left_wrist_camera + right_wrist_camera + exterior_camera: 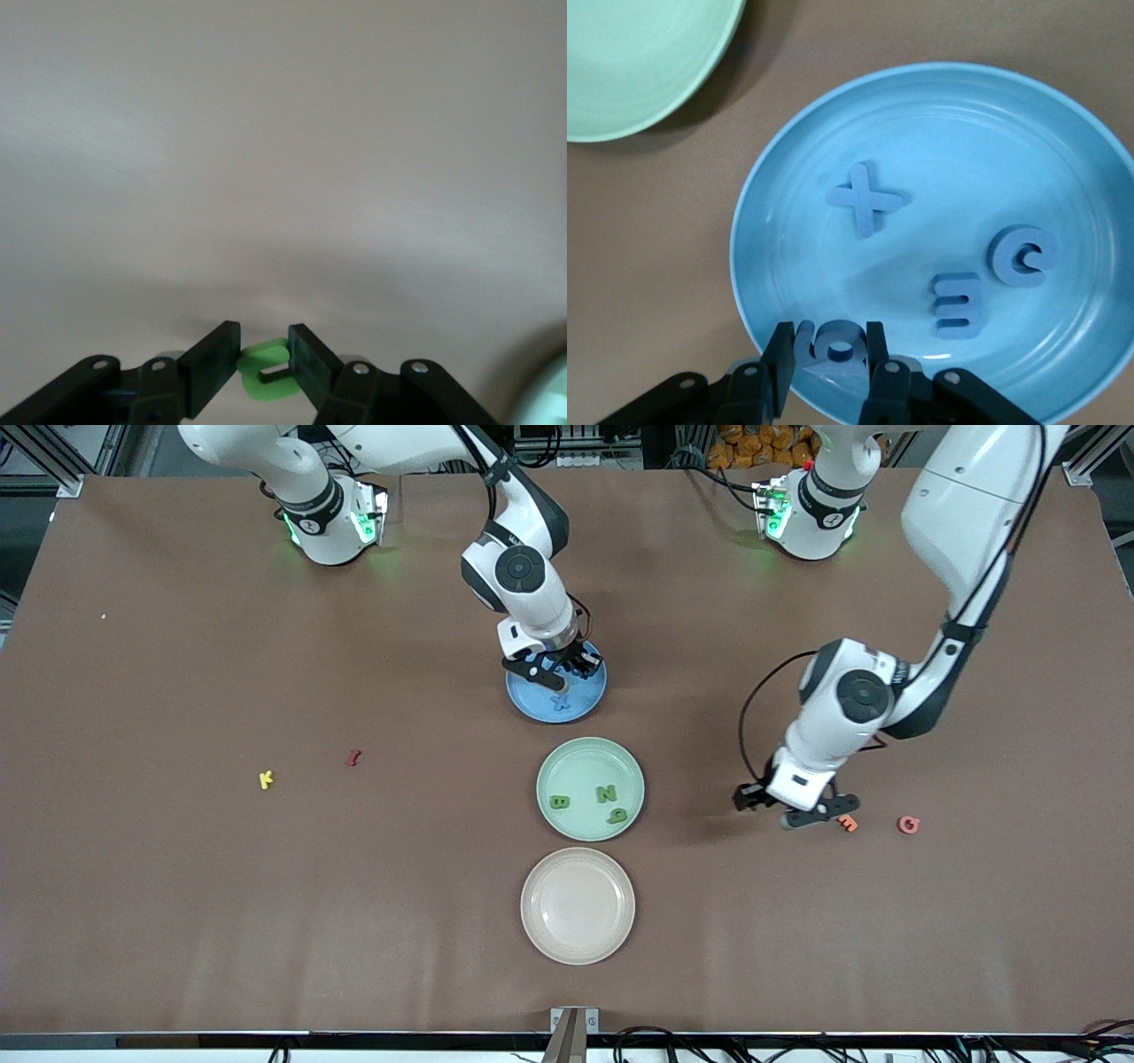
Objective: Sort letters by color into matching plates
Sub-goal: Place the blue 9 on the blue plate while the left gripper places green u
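Starting at the right arm's end of the table (159,921): a yellow letter (266,779) lies alone on the brown surface, and a dark red letter (353,758) lies near it, a bit farther from the front camera and toward the middle. At the middle, three plates stand in a line running toward the front camera. The blue plate (580,701) is the farthest. The right gripper (556,673) is down over it, its fingers (780,359) pinching a blue piece (840,343) just inside the plate's rim; I cannot tell whether the piece touches the plate. The right wrist view shows three more blue pieces lying flat in this plate: an X (866,199), a C (1023,255), and between them, lower in the dish, an E-like shape (957,305). The mint green plate (585,757) is next in the line, apart from the blue one, and holds three green pieces: a B (559,802), an N (606,793) and a curled one (617,815) nearest the camera. The beige plate (578,948) is the nearest of the three. Toward the left arm's end, the left gripper (264,354) is low over bare table, its fingers (213,359) clamped on a bright green letter (266,374). An orange letter (849,823) lies on the table just beside that gripper, and a pink letter (908,825) lies near it, closer to the left arm's end.
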Action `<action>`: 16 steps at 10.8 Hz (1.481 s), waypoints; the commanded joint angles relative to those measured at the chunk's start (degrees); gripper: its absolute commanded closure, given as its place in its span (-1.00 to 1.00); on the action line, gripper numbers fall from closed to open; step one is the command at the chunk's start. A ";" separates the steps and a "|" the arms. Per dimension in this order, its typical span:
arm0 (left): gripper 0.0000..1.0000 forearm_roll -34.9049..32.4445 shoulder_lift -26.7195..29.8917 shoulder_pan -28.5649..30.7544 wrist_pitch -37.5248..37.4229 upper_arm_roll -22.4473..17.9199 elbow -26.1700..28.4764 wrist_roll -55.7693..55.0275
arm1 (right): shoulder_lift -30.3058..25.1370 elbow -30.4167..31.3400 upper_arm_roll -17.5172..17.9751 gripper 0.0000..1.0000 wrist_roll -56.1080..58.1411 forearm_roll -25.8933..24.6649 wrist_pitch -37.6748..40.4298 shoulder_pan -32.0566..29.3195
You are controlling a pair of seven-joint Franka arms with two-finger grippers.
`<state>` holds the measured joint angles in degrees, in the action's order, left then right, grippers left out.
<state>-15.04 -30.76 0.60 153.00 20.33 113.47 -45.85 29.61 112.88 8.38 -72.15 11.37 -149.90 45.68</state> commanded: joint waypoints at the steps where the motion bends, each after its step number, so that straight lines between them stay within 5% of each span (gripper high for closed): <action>1: 1.00 -0.86 -7.28 -10.94 -0.07 -0.38 -12.00 -15.98 | 0.80 -1.44 -0.21 -0.30 -0.80 0.94 0.75 -0.32; 6: 1.00 -1.31 -8.97 -19.14 0.54 -1.43 -15.64 -24.64 | -5.85 1.10 0.76 -0.41 5.32 0.59 10.05 -5.41; 8: -0.99 -2.35 -8.44 -19.23 0.11 -3.00 -15.65 -27.01 | -11.30 4.97 1.89 -0.41 12.61 0.59 14.70 -9.45; 12: -1.00 -5.70 -4.42 -15.66 -9.08 -8.98 -15.56 -20.99 | -21.06 5.51 1.90 -0.43 30.17 0.50 31.12 -19.72; 16: -1.00 -3.86 -1.24 -5.53 -22.56 -7.24 -13.46 -5.23 | -27.31 4.11 1.55 -0.49 51.28 -3.60 41.60 -31.86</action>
<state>-18.91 -34.20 -7.61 134.41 11.67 96.61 -55.24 6.19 115.91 9.03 -29.61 11.09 -111.41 19.23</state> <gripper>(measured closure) 0.000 0.260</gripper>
